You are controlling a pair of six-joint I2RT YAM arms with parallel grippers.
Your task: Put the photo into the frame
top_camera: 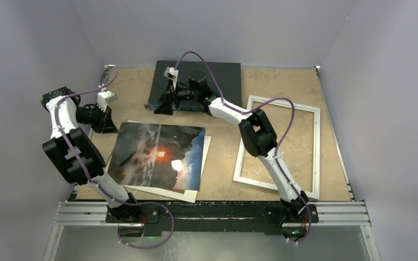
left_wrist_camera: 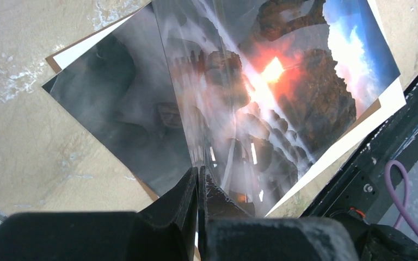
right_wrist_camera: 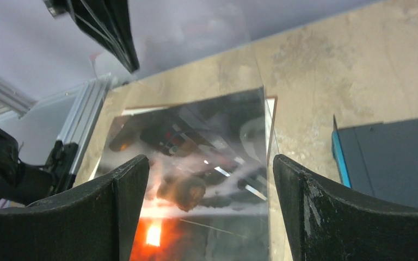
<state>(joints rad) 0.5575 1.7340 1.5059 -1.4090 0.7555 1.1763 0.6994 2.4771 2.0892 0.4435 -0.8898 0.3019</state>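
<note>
Photo (top_camera: pixel 158 155): paper print, smooth and highly glossy, streaked with glare.
Clear sheet (right_wrist_camera: pixel 207 125): transparent, smooth, carried mirror-like reflections.
White sheet (top_camera: pixel 179 194): matt paper or card.
Frame (top_camera: pixel 317 152): smooth white border, low sheen.
Table (top_camera: pixel 223 157): tan wood-like board, matt, mottled, scuffed.
Box (top_camera: pixel 228 76): dark, smooth, matt casing.
Rail (top_camera: pixel 217 216): silvery ribbed metal.

The tan table (top_camera: pixel 223 160) carries the frame (top_camera: pixel 316 152), a dark box (top_camera: pixel 228 76) and a brown board (left_wrist_camera: pixel 51 58).

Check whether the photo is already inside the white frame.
No, the photo lies outside the frame, off to its left.
</note>
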